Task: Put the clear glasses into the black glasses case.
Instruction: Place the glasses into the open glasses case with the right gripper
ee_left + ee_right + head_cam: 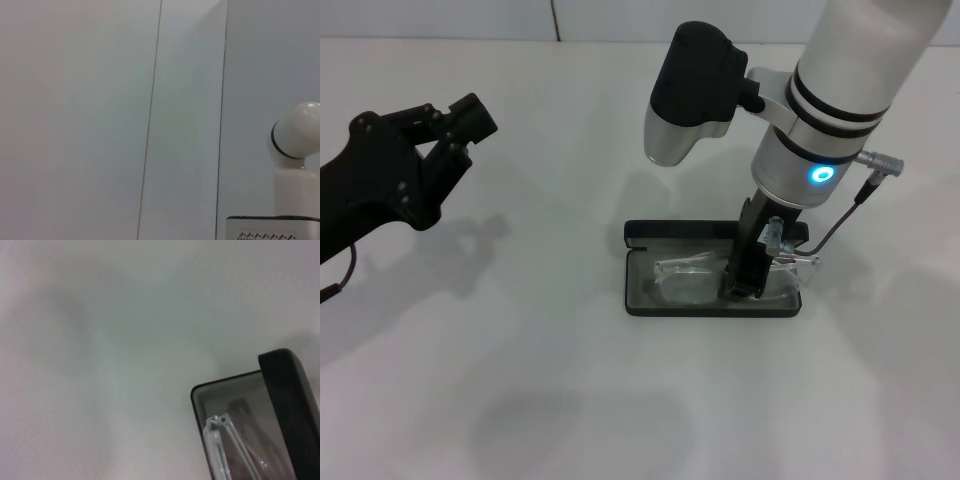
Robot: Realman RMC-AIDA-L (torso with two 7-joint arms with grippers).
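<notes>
The black glasses case (710, 311) lies open on the white table, right of centre, its lid (680, 232) folded back on the far side. Inside it rest the clear glasses (685, 276), whose right end reaches over the case's right rim. My right gripper (740, 286) points straight down into the right half of the case, shut on the glasses. The right wrist view shows a corner of the case (285, 390) and a hinge of the clear glasses (217, 440) above the grey lining. My left gripper (460, 130) hovers nearly shut at the far left, well away from the case.
The white table (520, 380) surrounds the case, with only shadows on it. A white wall with panel seams runs along the back. The left wrist view holds that wall and a white rounded robot part (295, 140).
</notes>
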